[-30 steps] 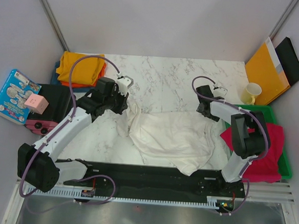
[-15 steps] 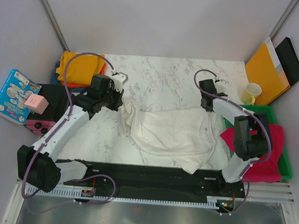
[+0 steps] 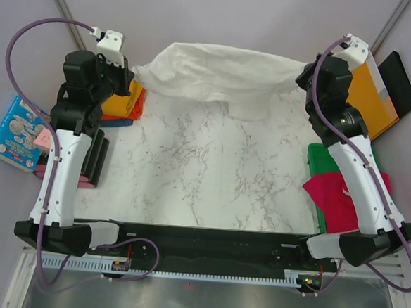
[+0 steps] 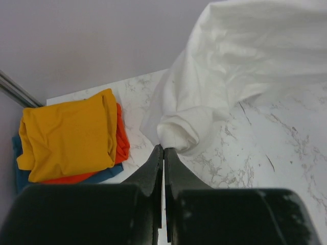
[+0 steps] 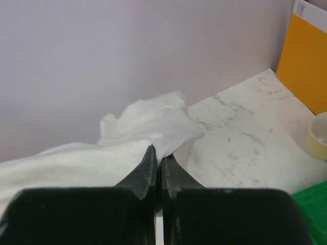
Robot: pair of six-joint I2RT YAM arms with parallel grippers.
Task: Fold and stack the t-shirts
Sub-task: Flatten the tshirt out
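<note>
Marble table [image 3: 211, 175] has a three-shirt stack [image 4: 66, 135] done, left gripper [image 4: 163, 149] and right gripper [image 5: 156, 151] each pinch the unfolded white shirt [image 3: 211, 73], pink shirt [image 3: 329, 205] still to go.

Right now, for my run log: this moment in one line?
left gripper: shut on white t-shirt | right gripper: shut on white t-shirt | span: stretched between both grippers

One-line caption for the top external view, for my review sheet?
Left hand and right hand, both shut on the white t-shirt, hold it stretched between them over the far side of the marble table.
</note>
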